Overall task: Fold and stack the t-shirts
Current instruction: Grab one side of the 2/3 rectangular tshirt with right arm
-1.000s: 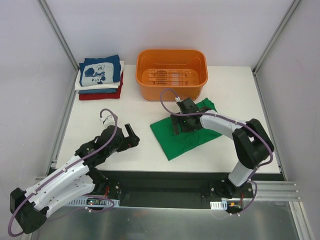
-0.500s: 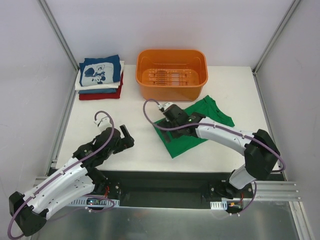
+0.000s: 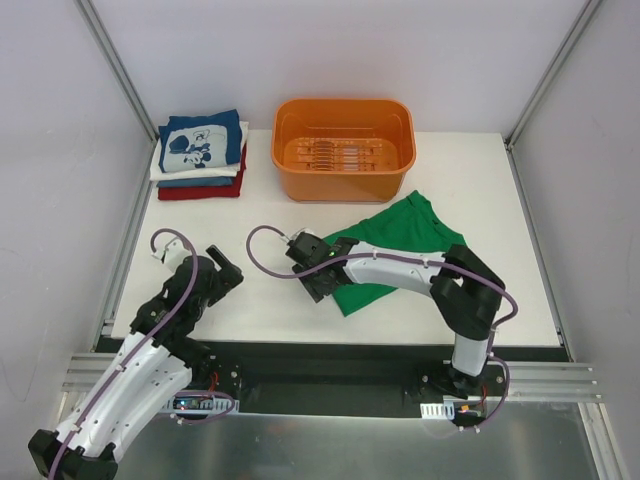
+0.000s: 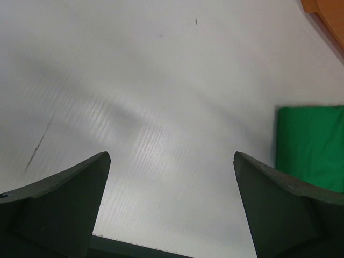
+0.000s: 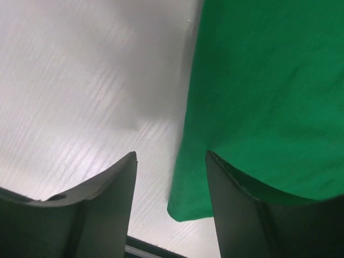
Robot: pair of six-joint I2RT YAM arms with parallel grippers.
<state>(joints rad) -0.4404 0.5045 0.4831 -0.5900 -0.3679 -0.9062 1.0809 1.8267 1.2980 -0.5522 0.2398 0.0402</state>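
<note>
The bright green t-shirt [image 3: 405,240] lies partly folded on the white table, right of centre. My right gripper [image 3: 320,284] is open at its near-left corner. In the right wrist view, that corner of the green cloth [image 5: 269,80] lies between the spread fingers of my right gripper [image 5: 171,157], against the right one. My left gripper [image 3: 227,271] is open and empty over bare table at the left. The left wrist view shows its gripper [image 4: 172,158] over bare table, with the green shirt's edge [image 4: 312,145] far to the right. A stack of folded t-shirts [image 3: 200,155], navy cartoon print on top, sits at the back left.
An orange plastic tub [image 3: 343,148] stands at the back centre, just behind the green shirt. Grey frame posts run along both sides of the table [image 3: 250,215]. The black rail with the arm bases lies at the near edge.
My right gripper has moved left across the green shirt to its near-left corner, and the shirt now spreads further right. My left arm has drawn back to the left.
</note>
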